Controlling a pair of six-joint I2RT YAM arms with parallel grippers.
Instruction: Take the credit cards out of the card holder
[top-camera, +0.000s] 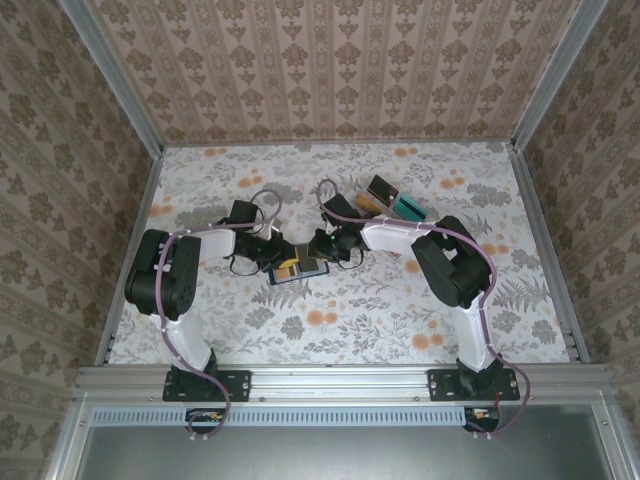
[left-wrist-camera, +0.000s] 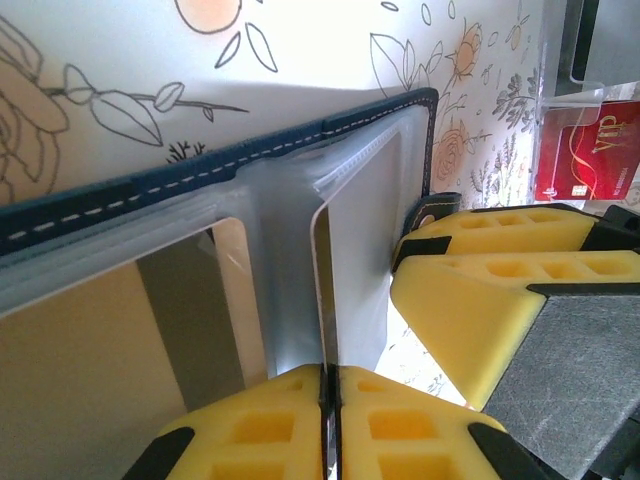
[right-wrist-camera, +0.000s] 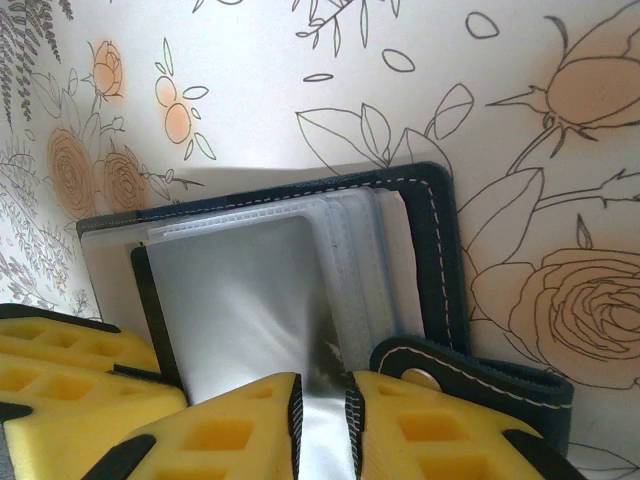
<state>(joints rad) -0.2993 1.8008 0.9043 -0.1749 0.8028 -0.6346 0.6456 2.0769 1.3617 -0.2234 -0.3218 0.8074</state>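
So the card holder (top-camera: 310, 267) lies open right between both grippers, with the tan-orange card (left-wrist-camera: 80, 380) tucked inside it. The left gripper (left-wrist-camera: 326, 395) is pinched on the holder's clear sleeve (left-wrist-camera: 360, 250). The right gripper (right-wrist-camera: 322, 420) is still part open around a pale glossy sheet (right-wrist-camera: 240, 300) beside the holder's tab (right-wrist-camera: 470, 385); sleeve or card, can't tell. I'd pin with left and slide right straight out, slowly.

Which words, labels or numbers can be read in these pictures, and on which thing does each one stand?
"VIP": gold letters, lying sideways, on the red card by the clear tray.
The card holder and its sleeves show no text.
In the top view, the things in the tray are too small to read.
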